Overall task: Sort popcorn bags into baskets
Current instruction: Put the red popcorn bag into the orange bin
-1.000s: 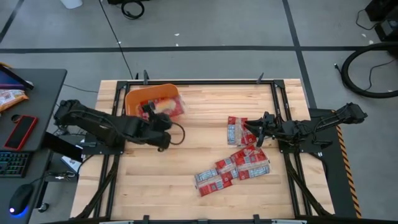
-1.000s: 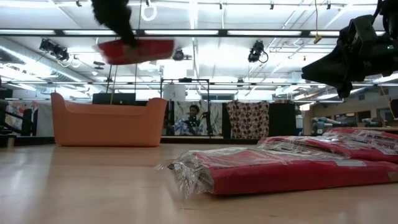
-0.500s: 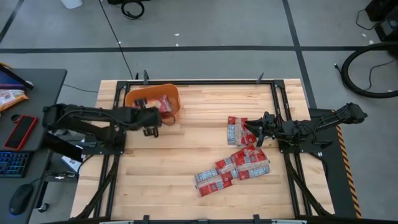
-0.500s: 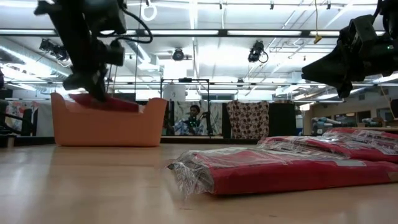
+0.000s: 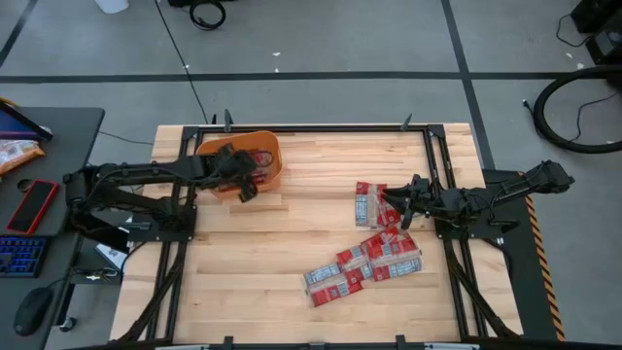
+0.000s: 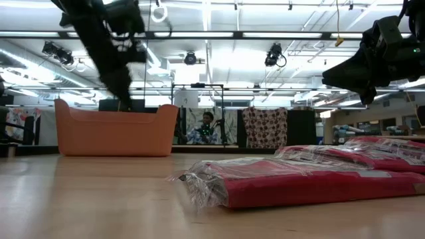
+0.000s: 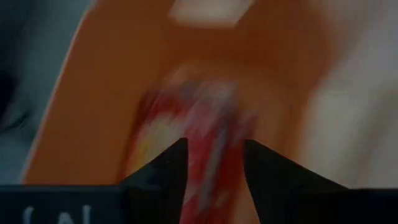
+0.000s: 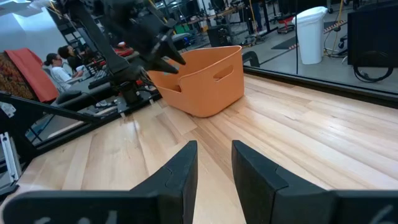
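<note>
The orange basket (image 5: 209,156) stands at the table's far left; it also shows in the low view (image 6: 116,133) and the right wrist view (image 8: 205,87). A red popcorn packet (image 5: 259,158) lies inside it, blurred in the left wrist view (image 7: 205,124). My left gripper (image 5: 245,187) hangs open and empty just above the basket (image 6: 125,98), fingers pointing down (image 7: 214,155). Several red packets (image 5: 364,262) lie flat on the table's right half, two more (image 5: 372,204) farther back. My right gripper (image 5: 393,206) hovers open and empty over those (image 8: 214,155).
The nearest packets fill the low view's foreground (image 6: 299,182). Bare wood lies between the basket and the packets (image 5: 311,194). Black rails frame the table (image 5: 321,127). A desk with a keyboard and phone stands off the left edge (image 5: 34,204). People sit in the room beyond.
My left gripper has lowered a red packet tilted over the basket's rim and let it go. The packet now lies in the basket, and the gripper is still opening just above it.
</note>
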`<state>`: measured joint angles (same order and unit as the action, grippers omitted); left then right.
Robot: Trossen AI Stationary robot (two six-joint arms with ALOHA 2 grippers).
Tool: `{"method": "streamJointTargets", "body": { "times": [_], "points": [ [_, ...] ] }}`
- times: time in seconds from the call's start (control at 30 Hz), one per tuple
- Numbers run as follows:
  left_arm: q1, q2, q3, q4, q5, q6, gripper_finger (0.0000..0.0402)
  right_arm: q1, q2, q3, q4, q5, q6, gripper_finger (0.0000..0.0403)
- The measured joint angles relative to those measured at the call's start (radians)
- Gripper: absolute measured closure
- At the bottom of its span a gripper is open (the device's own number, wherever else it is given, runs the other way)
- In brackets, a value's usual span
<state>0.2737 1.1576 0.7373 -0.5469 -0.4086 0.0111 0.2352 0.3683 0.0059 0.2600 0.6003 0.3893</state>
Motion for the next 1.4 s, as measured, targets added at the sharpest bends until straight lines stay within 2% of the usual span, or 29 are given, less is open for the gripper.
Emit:
{"method": "streamJointTargets", "body": {
  "times": [0.07, 0.27, 0.43, 0.53, 0.9, 1.4],
  "points": [
    [-0.058, 0.000, 0.009, 0.081, 0.003, 0.001, 0.0240, 0.000, 0.000, 0.000, 0.000, 0.000, 0.000, 0.0299],
    [-0.257, 0.044, 0.014, 0.351, -0.123, 0.072, 0.0251, 0.000, 0.000, 0.000, 0.000, 0.000, 0.000, 0.0299],
    [-0.362, 0.168, 0.017, 0.544, -0.127, 0.031, 0.0255, 0.000, 0.000, 0.000, 0.001, 0.000, 0.000, 0.0299],
    [-0.402, 0.273, 0.071, 0.552, -0.098, -0.008, 0.0255, 0.000, -0.001, 0.000, 0.001, 0.000, 0.000, 0.0299],
    [-0.510, 0.702, 0.485, 0.540, 0.018, -0.026, 0.0255, 0.000, 0.000, 0.000, 0.001, 0.000, 0.000, 0.0299],
    [-0.464, 1.140, 1.029, 0.489, 0.256, -0.030, 0.0255, 0.000, 0.000, 0.000, 0.001, 0.000, 0.000, 0.0299]
  ]
}}
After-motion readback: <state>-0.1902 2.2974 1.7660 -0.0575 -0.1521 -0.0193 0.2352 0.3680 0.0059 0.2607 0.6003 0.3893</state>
